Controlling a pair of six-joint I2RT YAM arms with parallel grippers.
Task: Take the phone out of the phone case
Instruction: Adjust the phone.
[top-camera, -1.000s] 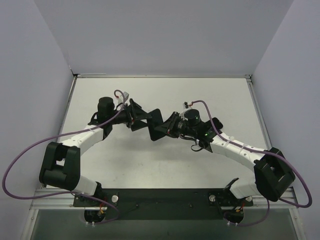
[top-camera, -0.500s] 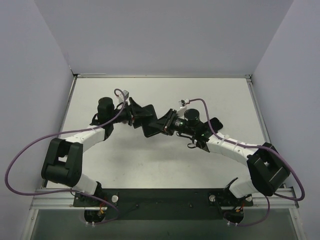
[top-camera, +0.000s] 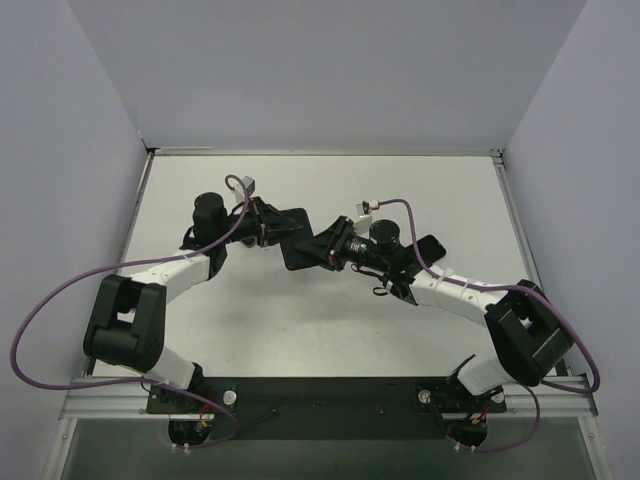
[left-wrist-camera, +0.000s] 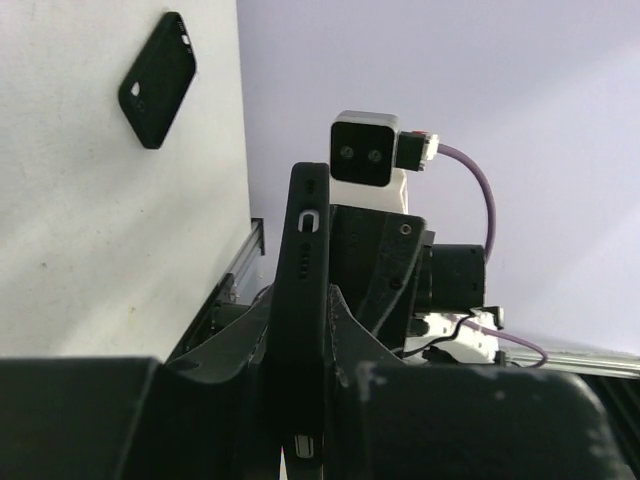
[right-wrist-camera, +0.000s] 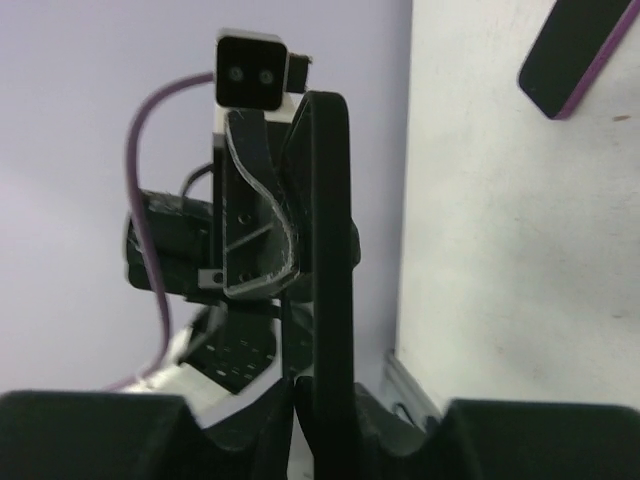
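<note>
A black phone case (top-camera: 298, 240) hangs edge-up above the middle of the table, between the two arms. The left wrist view shows its rim (left-wrist-camera: 308, 220) with a port cutout and a row of holes; I cannot tell the phone apart from the case. My left gripper (top-camera: 274, 228) (left-wrist-camera: 300, 305) is shut on it, both fingers pressed against its faces. My right gripper (top-camera: 326, 247) (right-wrist-camera: 325, 390) reaches in from the other side. The case (right-wrist-camera: 325, 200) stands between its fingers, with a thin gap at the left finger.
A second black slab (top-camera: 430, 247) lies flat on the white table (top-camera: 330, 330) right of the arms. It also shows in the left wrist view (left-wrist-camera: 157, 80). Grey walls enclose the table on three sides.
The right arm carried the black case leftward to the left gripper. The left jaws, wide open before, have closed on it. The right jaws have loosened slightly.
</note>
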